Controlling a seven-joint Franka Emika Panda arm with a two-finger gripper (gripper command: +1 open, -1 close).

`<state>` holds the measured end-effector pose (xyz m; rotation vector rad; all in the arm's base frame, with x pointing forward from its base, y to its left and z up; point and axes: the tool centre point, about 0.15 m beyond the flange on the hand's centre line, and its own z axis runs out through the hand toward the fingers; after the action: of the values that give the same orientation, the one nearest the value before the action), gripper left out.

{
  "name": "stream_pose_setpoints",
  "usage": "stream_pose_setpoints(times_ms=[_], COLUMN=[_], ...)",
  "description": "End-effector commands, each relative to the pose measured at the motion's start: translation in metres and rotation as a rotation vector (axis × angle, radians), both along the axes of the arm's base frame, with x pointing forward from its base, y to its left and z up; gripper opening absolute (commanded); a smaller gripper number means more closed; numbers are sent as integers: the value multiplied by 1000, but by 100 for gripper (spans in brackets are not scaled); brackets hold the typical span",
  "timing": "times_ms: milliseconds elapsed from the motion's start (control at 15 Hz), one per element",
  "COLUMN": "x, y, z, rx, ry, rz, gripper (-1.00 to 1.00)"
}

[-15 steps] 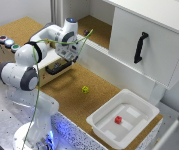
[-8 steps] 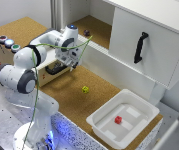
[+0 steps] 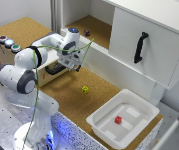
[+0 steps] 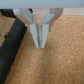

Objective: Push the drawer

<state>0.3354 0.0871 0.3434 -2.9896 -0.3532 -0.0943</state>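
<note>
A robot gripper (image 4: 41,44), its fingers pressed together and holding nothing, hangs just in front of the black handle (image 4: 11,42) of a small plywood drawer (image 3: 53,74), seemingly lining up to push it in

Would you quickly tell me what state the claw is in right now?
Claw: closed, fingertips together, holding nothing, beside the drawer's black handle.
</note>
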Motion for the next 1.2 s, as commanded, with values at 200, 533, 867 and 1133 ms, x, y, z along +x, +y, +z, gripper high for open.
stream_pose_setpoints(times_ms=[200, 533, 867, 1133], x=[6, 10, 5, -1], y=[38, 79, 116, 142], z=[-18, -23, -23, -23], rx=[-81, -66, -70, -79], ry=[-8, 16, 18, 26], rz=[-149, -182, -169, -166], gripper=[-100, -100, -100, -100])
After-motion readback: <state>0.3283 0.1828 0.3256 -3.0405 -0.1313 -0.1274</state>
